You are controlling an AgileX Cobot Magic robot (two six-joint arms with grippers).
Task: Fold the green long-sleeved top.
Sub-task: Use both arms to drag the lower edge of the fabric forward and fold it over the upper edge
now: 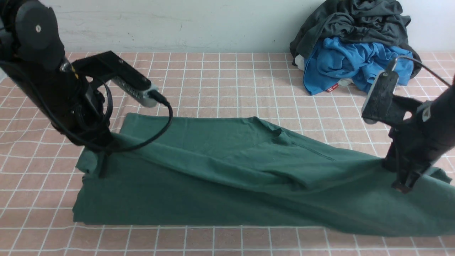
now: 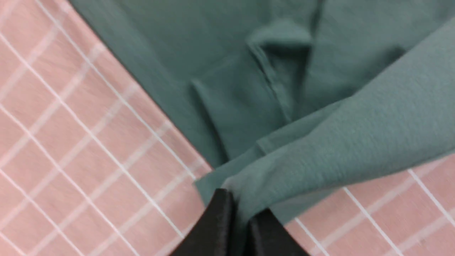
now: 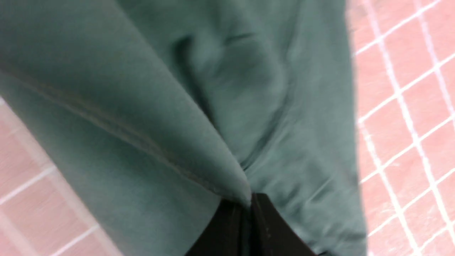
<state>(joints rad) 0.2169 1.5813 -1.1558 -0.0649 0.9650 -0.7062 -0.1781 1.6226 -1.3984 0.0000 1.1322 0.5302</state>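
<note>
The green long-sleeved top [image 1: 220,177] lies spread across the checked cloth, with a raised fold running from its left edge to its right edge. My left gripper [image 1: 103,158] is shut on the top's left edge; in the left wrist view its black fingers [image 2: 220,220] pinch a bunched layer of the green top [image 2: 320,142] lifted off the table. My right gripper [image 1: 403,185] is shut on the top at its right side; the right wrist view shows a fold of the green top [image 3: 160,117] drawn to a point between the closed fingers [image 3: 263,224]. The logo and neck tag are hidden.
A pile of a bright blue garment [image 1: 352,62] under a dark grey-black garment [image 1: 355,21] sits at the back right against the wall. The pink checked tablecloth [image 1: 220,78] shows behind and in front of the top.
</note>
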